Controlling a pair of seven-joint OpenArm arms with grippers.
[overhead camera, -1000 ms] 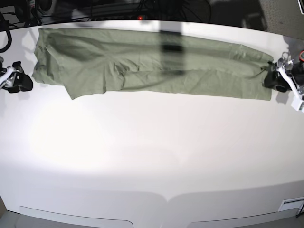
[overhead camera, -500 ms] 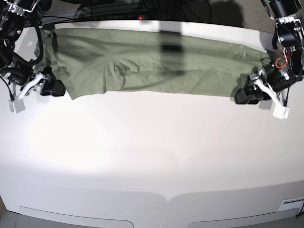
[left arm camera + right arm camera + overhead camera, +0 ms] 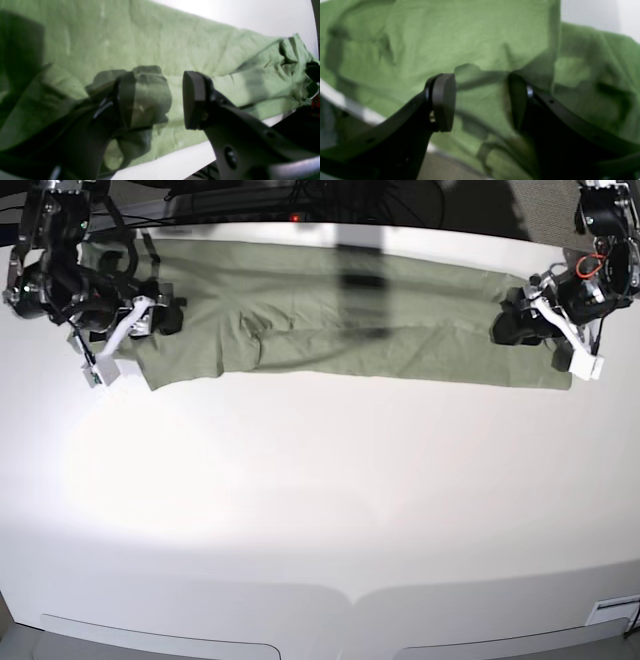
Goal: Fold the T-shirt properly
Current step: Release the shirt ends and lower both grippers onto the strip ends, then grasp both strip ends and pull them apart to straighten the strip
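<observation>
- Green T-shirt (image 3: 330, 320) is stretched out in a long band along the far edge of my white desk (image 3: 320, 510), wrinkled, with a fold ridge running through the middle of it.
- My left tool (image 3: 160, 100) sits over the shirt's end on the right side of the base view. On the wrist cam its jaws stand apart, and the fabric lies behind and below them. Both pads are bare. So it's open with no cloth hooked on either side or pinched between both.
- My right tool (image 3: 480, 100) is over the other end of the shirt, on the left in the base view. Jaws are spread wide there too, green cloth fills the gap behind them, nothing clamped. The picture's blurry, so I can't tell if the pads touch the fabric.
- Near side of the desk is just bare white with glare.
- Cables and dark gear (image 3: 300, 195) sit behind the far edge.
</observation>
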